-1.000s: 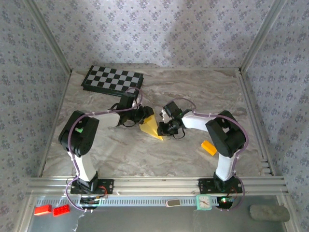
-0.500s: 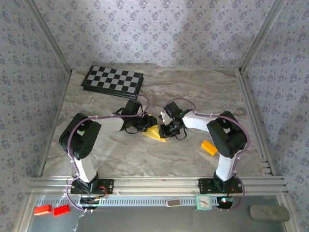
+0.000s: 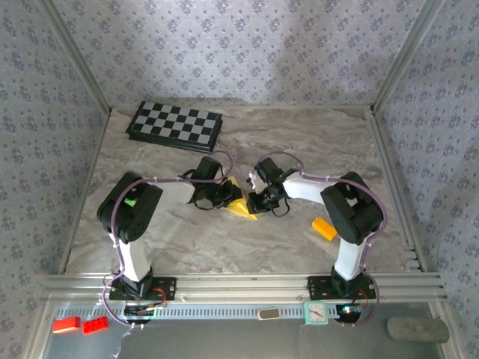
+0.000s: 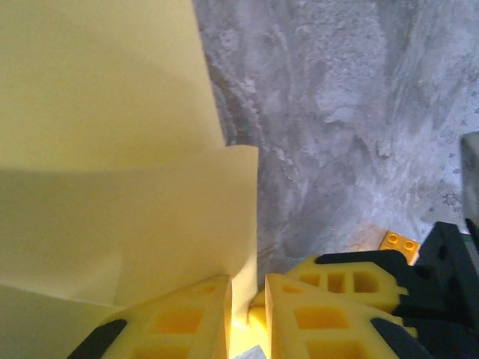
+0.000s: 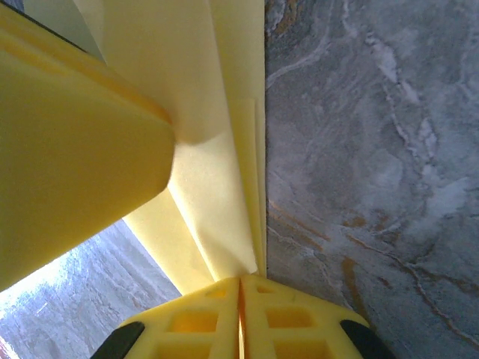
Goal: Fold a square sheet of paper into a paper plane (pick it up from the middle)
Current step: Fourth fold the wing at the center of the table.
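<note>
The square sheet of paper point(image 3: 239, 203) is yellow, creased to a pointed shape, and lies mid-table between both grippers. My left gripper point(image 3: 225, 197) is at its left side. In the left wrist view the paper point(image 4: 112, 149) is close up, and one folded flap runs down between the left gripper's point(image 4: 247, 283) jaws, which are still closing around it. My right gripper point(image 3: 255, 202) holds the right end. In the right wrist view the right gripper point(image 5: 241, 279) is shut on the paper's point(image 5: 213, 157) creased edge.
An orange-yellow block point(image 3: 324, 228) lies on the marble table point(image 3: 299, 142) right of the arms, also seen as a block point(image 4: 398, 242) in the left wrist view. A checkerboard point(image 3: 175, 123) sits at the back left. Patterned walls enclose the table.
The left gripper moved toward the front of the table and down onto the paper, and its jaws narrowed around a flap. The paper dropped from a raised wedge to a lower, flatter shape. The right gripper stayed shut.
</note>
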